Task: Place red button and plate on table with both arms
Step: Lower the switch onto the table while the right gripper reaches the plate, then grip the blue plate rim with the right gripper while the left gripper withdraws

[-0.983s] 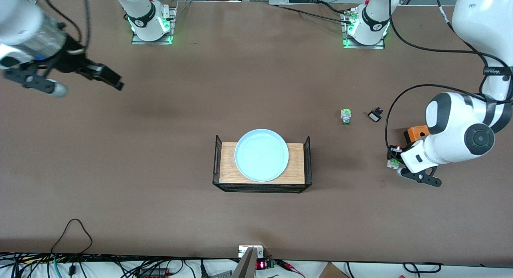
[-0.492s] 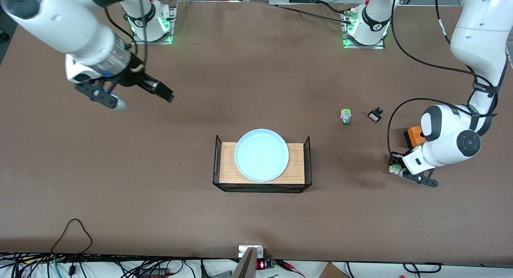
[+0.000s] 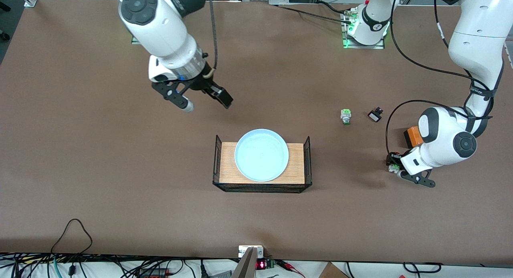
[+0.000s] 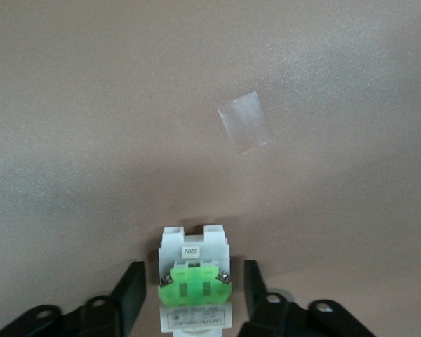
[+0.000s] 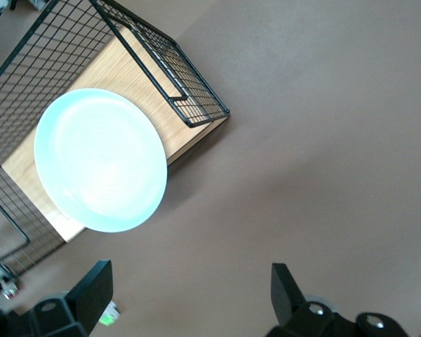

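Two arms work over the table (image 3: 100,169), a wide brown surface. The plate (image 3: 261,155), pale blue and round, sits on a wood-topped tray (image 3: 294,161) with wire mesh ends, mid-table. The right gripper (image 3: 208,101) hangs over bare table between its own base and the tray, fingers spread wide and empty; in the right wrist view the plate (image 5: 99,160) lies ahead of it, so the right arm is plainly the closer one for the plate. The left gripper (image 3: 394,165) sits low at the left arm's end of the table. The left wrist view shows its fingers (image 4: 126,295) flanking the red button (image 4: 194,284) with gaps either side: released, not pinching. The button's long axis runs along the fingers. A green-tipped switch (image 3: 345,116) and a small black component (image 3: 375,115) lie nearby, farther from the front camera.
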`<state>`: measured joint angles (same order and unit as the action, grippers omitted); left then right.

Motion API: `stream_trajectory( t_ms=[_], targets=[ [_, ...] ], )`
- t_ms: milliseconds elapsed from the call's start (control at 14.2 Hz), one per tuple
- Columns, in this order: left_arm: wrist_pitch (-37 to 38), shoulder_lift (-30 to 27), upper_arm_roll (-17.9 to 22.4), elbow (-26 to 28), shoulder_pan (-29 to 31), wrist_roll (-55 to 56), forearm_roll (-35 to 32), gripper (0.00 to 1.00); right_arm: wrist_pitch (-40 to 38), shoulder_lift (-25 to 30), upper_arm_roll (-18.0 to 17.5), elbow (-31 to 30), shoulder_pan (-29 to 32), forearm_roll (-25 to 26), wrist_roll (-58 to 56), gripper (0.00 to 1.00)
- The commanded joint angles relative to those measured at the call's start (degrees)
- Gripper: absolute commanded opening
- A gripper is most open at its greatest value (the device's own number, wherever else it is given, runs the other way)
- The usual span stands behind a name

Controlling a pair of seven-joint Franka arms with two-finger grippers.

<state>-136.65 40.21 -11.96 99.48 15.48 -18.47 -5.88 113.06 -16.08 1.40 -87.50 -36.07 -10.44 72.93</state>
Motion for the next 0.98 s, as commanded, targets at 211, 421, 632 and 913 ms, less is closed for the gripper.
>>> stream_trajectory(
  t_ms=[211,421,632,913],
  targets=[
    [8.04,-5.03,-1.05,-1.13,-0.10,0.10,-1.06,1.00,0.32,-8.77,0.71,9.52,-0.31,-0.38,12.39,1.00],
    [17.17,-10.05,-1.31,-3.67,-1.51,2.99,-1.06,1.00,2.50,-12.47,0.88,12.08,-2.51,-0.20,13.29,1.00],
    [27.36,-11.72,-2.27,-9.89,-1.77,4.05,-0.97,1.00,6.29,-14.67,0.88,12.09,-3.04,-0.20,16.27,1.00],
    [43.45,-12.61,-3.16,-20.88,-1.77,4.14,-0.27,1.00,8.31,-17.75,0.88,12.00,-3.13,0.06,16.63,1.00]
  ],
)
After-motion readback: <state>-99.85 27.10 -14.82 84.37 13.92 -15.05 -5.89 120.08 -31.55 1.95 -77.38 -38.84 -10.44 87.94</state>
